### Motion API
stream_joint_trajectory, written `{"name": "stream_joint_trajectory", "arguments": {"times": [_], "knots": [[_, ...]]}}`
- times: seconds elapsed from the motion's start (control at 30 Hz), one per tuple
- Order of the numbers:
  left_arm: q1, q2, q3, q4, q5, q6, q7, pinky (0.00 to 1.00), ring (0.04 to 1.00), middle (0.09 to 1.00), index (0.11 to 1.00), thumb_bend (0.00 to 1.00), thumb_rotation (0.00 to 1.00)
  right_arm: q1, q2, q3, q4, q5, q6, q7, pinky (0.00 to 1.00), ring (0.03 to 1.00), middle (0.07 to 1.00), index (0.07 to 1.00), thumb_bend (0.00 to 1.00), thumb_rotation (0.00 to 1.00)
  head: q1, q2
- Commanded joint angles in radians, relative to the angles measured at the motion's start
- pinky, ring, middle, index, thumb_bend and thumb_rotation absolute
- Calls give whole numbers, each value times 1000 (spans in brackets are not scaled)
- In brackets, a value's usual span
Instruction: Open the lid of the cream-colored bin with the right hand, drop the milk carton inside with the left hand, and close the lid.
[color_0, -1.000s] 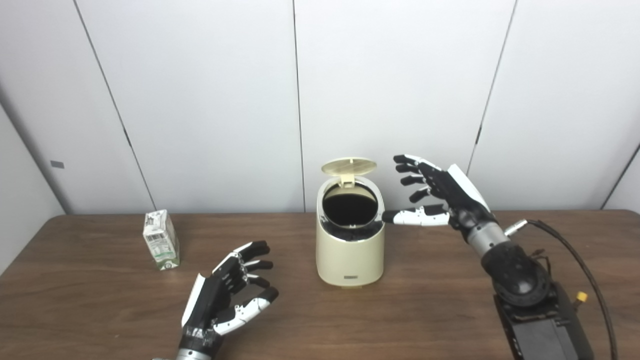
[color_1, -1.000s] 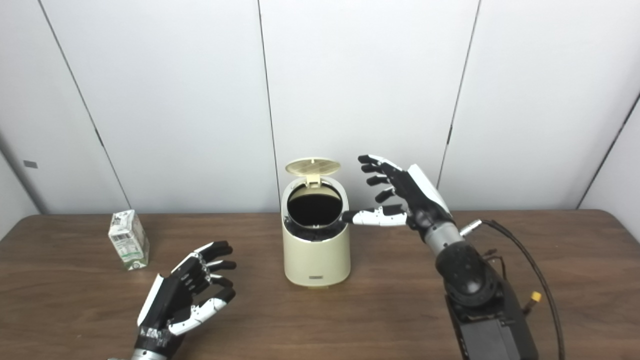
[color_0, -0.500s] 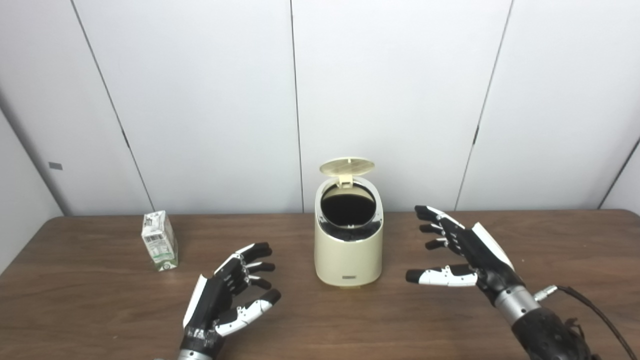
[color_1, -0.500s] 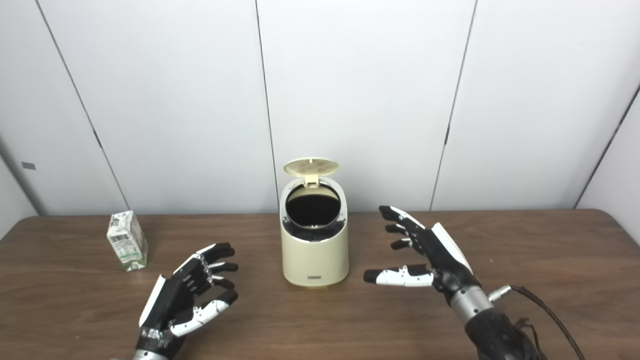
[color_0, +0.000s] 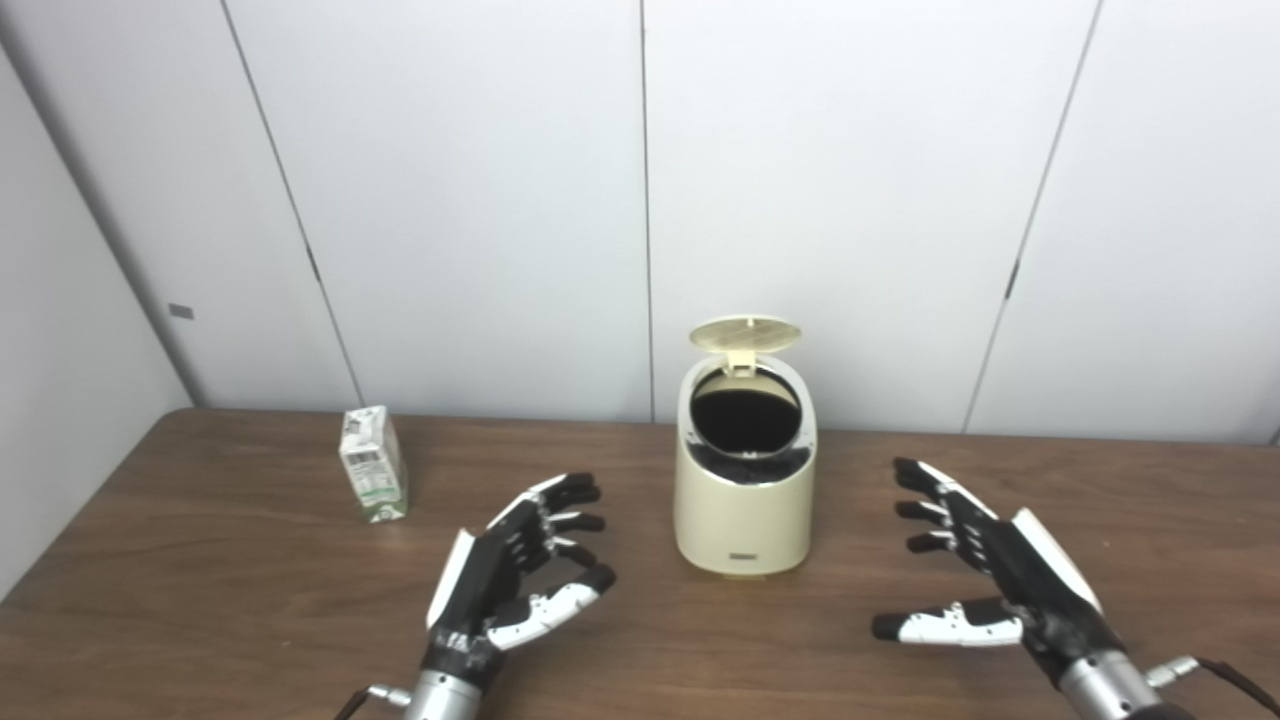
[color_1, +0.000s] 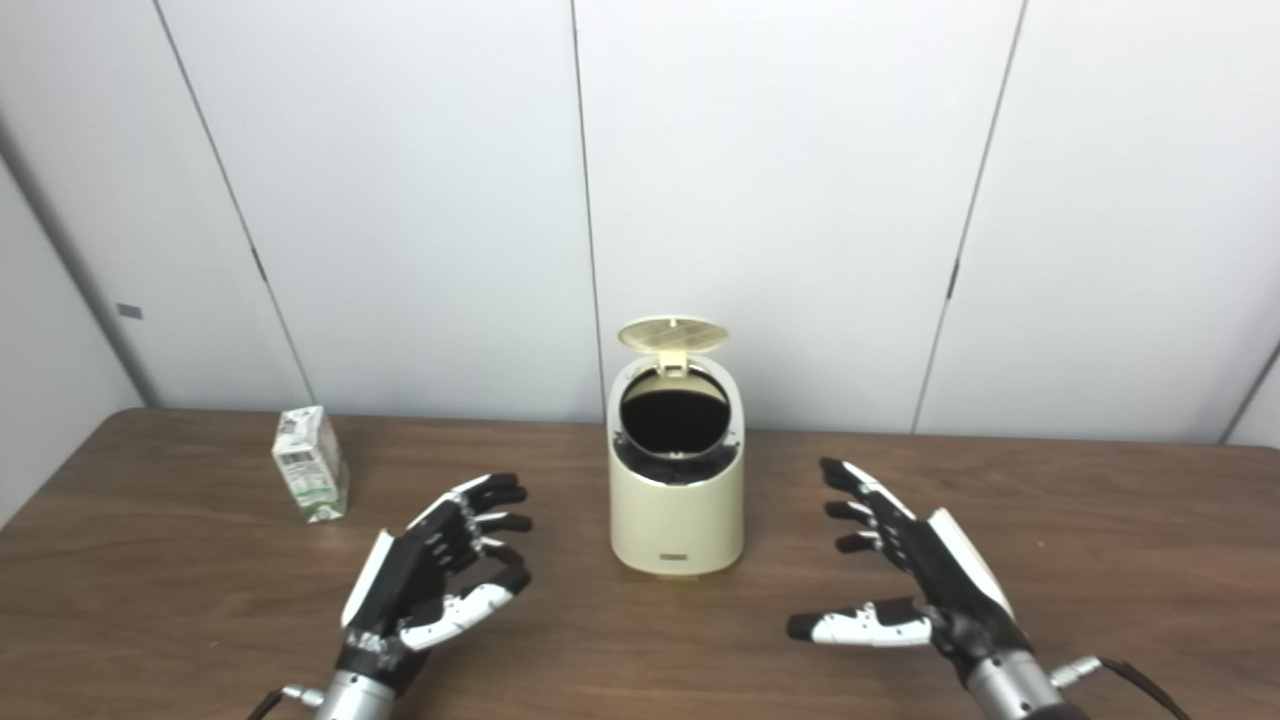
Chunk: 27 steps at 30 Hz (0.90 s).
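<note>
The cream-colored bin (color_0: 745, 510) stands mid-table with its round lid (color_0: 746, 333) tipped up and back, showing a dark inside. A small white and green milk carton (color_0: 372, 478) stands upright on the table at the left, apart from both hands. My left hand (color_0: 515, 578) hovers open over the table between the carton and the bin, holding nothing. To the right of the bin, my right hand (color_0: 985, 580) is low near the front edge, open with fingers spread and thumb pointing left.
The brown wooden table (color_0: 200, 560) runs to a left edge near the carton. White wall panels (color_0: 480, 200) close off the back right behind the bin.
My right hand has come down from beside the bin's rim to low at the front right of the table. The camera has turned left, shifting the whole picture right. The lid stays up.
</note>
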Motion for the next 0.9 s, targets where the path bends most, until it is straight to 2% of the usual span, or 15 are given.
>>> {"name": "stream_joint_trajectory", "arguments": {"times": [0.0,0.07,0.1,0.2,0.33,0.47,0.67,0.77,0.87], "knots": [[-9,-24,-16,34,13,-46,14,567,710,793,816,684,160,-21,-25,-25,-19,36,-35,-14,823,888,927,941,818,77,51,-28],[-18,-35,-19,61,23,-67,18,569,708,795,818,673,131,-19,-30,-26,-29,21,-14,-23,845,905,936,946,797,42,83,-45],[-24,-41,-20,76,31,-76,22,569,708,795,818,669,118,-19,-30,-25,-38,3,-3,-34,818,891,929,939,806,75,108,-61],[-36,-52,-21,99,47,-85,36,568,701,776,808,678,125,-19,-29,-23,-62,-26,20,-49,691,844,919,918,852,175,134,-75],[-48,-51,-14,90,51,-86,44,562,688,754,799,674,126,-20,-35,-23,-88,-23,43,-43,572,800,899,904,869,240,144,-74],[-56,-28,16,30,39,-72,56,567,691,758,803,687,146,-30,-41,-23,-98,-20,47,-40,487,755,876,884,909,309,149,-74],[-60,36,69,-116,76,27,81,571,666,733,763,670,144,-36,-41,-19,-115,-26,80,-38,475,727,849,857,935,280,151,-72],[-56,63,81,-169,91,80,84,574,670,728,744,668,180,-35,-42,-16,-129,-27,99,-36,451,720,843,851,936,275,161,-68],[-55,133,115,-254,95,170,76,555,653,714,719,687,166,-32,-42,-14,-126,-22,98,-37,432,715,839,843,944,290,164,-68]]}}
